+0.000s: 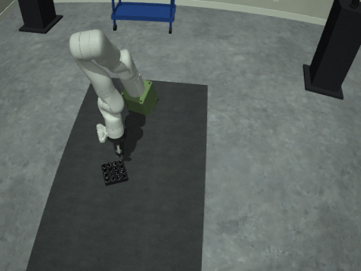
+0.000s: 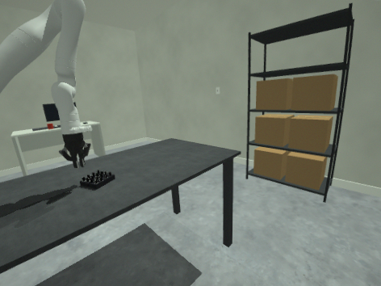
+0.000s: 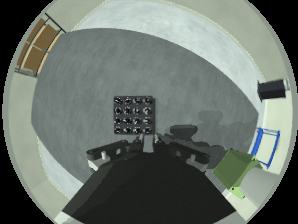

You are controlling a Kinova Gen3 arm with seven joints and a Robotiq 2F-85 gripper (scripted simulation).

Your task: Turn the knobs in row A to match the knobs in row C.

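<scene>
The black knob box (image 1: 117, 182) (image 2: 97, 186) (image 3: 153, 116) stands on the dark table (image 1: 164, 199) (image 2: 161, 161) (image 3: 80, 75), with its knobs upward in a square grid. White lines show on the knobs in the wrist view, but names, marks and exact pointing directions are too small to read. The socket cannot be made out. My gripper (image 1: 119, 155) (image 2: 79, 165) (image 3: 148, 139) points down above the table, beyond the box's edge nearest the arm base. Its fingers are a narrow gap apart, with nothing between them, and touch no knob.
The green arm base (image 1: 147, 100) (image 3: 234, 169) stands on the table behind the gripper. The arm's shadow lies beside the box. A shelf with cardboard boxes (image 2: 311, 133) (image 3: 41, 47), a blue cart (image 1: 143, 12) (image 3: 268, 145) and a white desk (image 2: 38, 131) stand away from the table.
</scene>
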